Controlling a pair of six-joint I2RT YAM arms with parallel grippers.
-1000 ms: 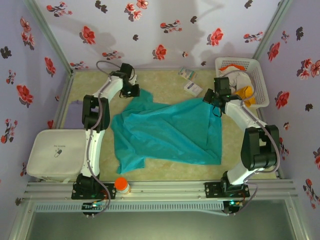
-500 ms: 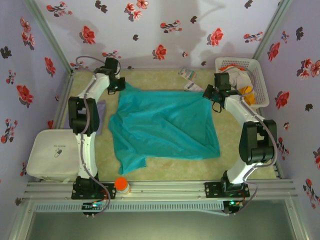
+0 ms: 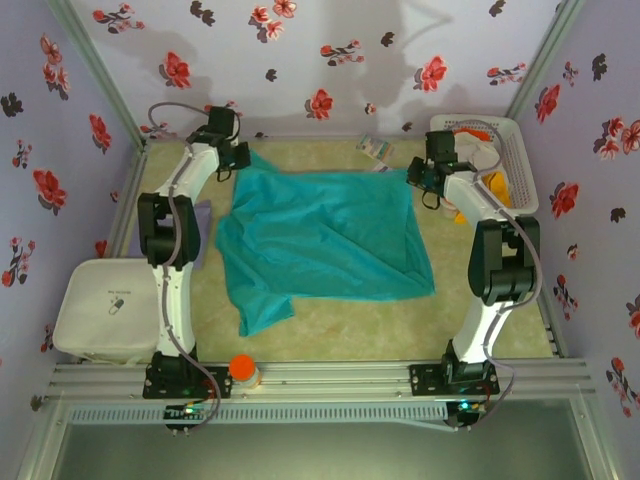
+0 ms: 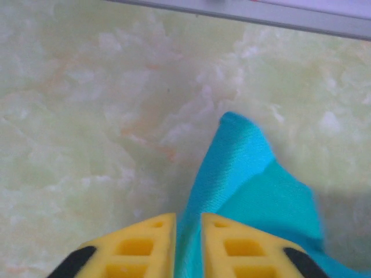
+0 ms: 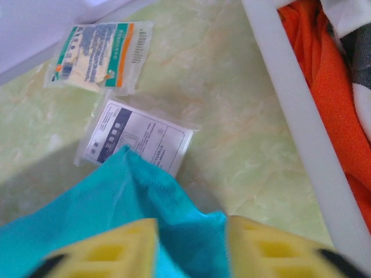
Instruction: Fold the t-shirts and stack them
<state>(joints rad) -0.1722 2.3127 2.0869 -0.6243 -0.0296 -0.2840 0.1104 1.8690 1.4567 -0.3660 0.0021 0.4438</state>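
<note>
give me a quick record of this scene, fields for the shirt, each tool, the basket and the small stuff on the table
teal t-shirt: spread mostly flat on the table, near left part rumpled
left tool: shut on the shirt's far left corner
right tool: partly open at the shirt's far right corner
white basket: far right, holds an orange garment
small items: green-and-orange packet and white packet, both by the right tool
</note>
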